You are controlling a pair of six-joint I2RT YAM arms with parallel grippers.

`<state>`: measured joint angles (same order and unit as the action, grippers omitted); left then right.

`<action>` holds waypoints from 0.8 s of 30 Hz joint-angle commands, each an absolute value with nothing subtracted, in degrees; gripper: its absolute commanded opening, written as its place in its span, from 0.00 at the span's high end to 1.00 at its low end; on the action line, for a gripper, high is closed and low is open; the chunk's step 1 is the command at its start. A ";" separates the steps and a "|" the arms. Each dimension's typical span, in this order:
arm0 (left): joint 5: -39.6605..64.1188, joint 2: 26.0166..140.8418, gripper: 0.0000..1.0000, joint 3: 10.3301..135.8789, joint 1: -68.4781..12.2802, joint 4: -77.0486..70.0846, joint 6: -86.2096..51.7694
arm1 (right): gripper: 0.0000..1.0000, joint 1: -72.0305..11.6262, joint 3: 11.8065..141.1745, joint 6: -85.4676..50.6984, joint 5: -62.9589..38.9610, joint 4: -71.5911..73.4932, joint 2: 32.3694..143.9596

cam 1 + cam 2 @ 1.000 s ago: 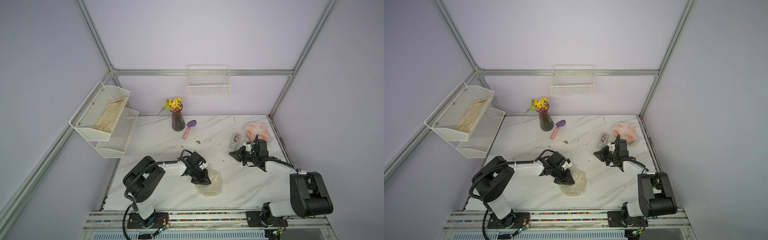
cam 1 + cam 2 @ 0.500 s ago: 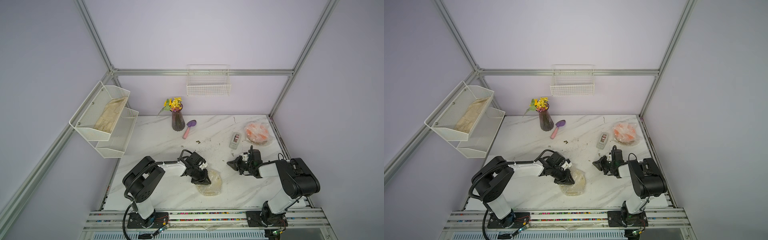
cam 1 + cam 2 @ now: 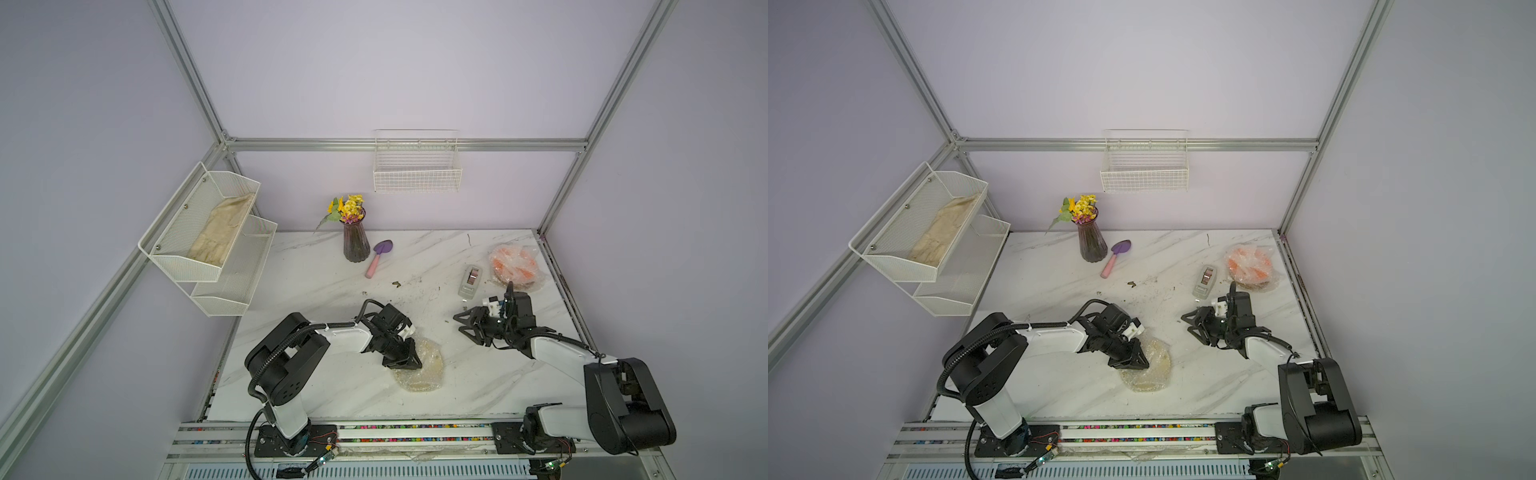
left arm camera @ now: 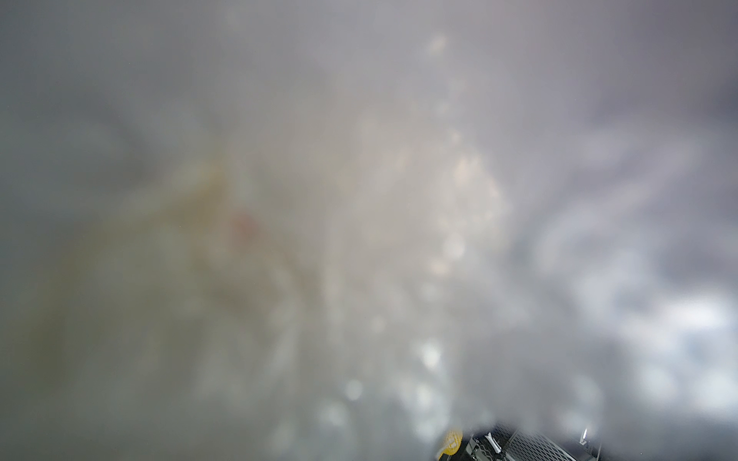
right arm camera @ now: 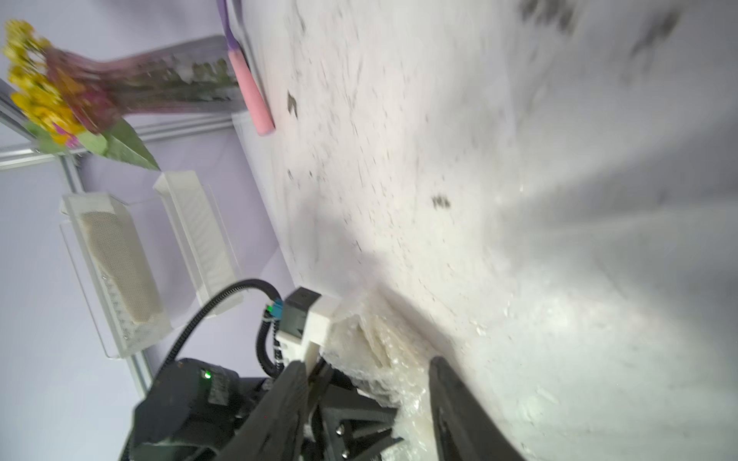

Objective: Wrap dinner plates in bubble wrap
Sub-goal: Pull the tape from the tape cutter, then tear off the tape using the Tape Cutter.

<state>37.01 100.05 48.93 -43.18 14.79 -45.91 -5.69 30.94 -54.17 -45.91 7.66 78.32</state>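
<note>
Right claw [image 3: 465, 328] stands wide, empty; left claw [image 3: 409, 363], grip unclear, presses clear bubble wrap [image 3: 430, 351] over pale cream plate [image 3: 432, 369]; bright orange plate [image 3: 513, 264] lies wrapped already.

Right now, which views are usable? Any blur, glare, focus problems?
Left wrist view: almost fully defocused, lens seemingly against the clear bubble wrap, mostly soft glints. Right wrist view: streaked blur across the white marble table; pink-handled purple trowel smeared. Both top views: sharp, evenly lit, soft shadows, slight glare on the wrapped round orange plate.
</note>
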 commanded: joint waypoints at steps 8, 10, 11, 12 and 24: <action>31.11 102.48 0.82 44.32 -44.12 24.18 -45.51 | 0.52 -0.01 42.89 -37.84 -42.02 14.82 97.23; 31.20 102.46 0.82 44.45 -44.10 24.26 -45.58 | 0.54 -0.03 43.93 -39.79 -43.01 19.50 100.69; 31.22 102.41 0.82 44.36 -44.12 24.25 -45.68 | 0.56 -0.03 44.28 -40.94 -43.53 22.20 102.30; 31.29 102.36 0.82 44.39 -44.11 24.22 -45.67 | 0.57 -0.05 44.30 -42.04 -43.73 24.31 103.42; 31.57 102.37 0.82 44.49 -44.12 24.43 -45.84 | 0.72 -0.02 45.40 -46.42 -42.72 32.52 107.51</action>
